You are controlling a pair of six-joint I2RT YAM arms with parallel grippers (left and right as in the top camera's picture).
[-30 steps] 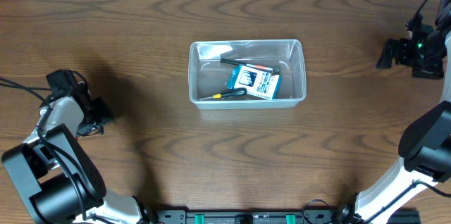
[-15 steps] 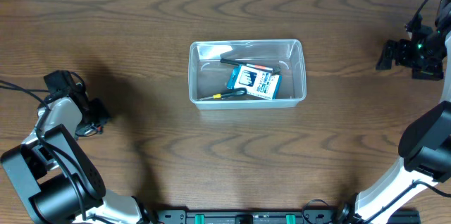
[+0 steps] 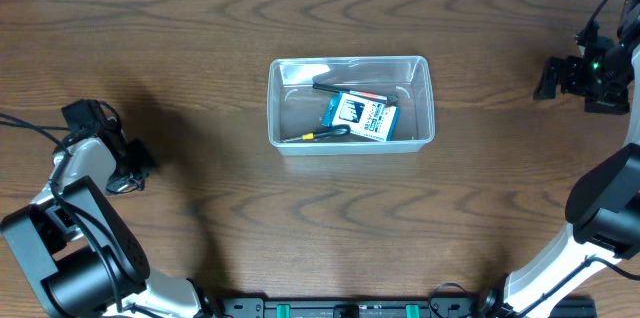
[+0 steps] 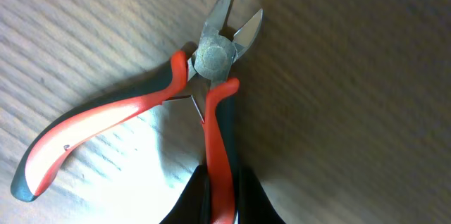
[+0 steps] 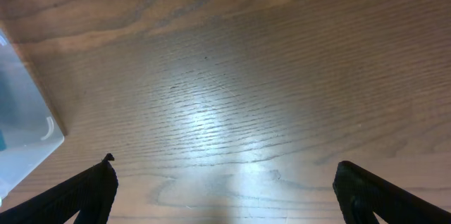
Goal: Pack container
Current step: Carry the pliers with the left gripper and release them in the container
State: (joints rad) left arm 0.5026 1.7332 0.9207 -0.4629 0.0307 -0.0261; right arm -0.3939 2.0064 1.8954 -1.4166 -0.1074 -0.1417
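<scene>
Our left claw pinches one red handle of the pliers lying on the table. Our right claw is spread wide, holding nothing. We see the container mid-table, far from both.

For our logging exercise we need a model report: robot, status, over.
Left gripper shut on one handle of the cutters. Right gripper open, empty. Container upright, holding blue-and-white box and small tools. Nothing seen in the way.

Top-down over container; 2 wrist close-ups
</scene>
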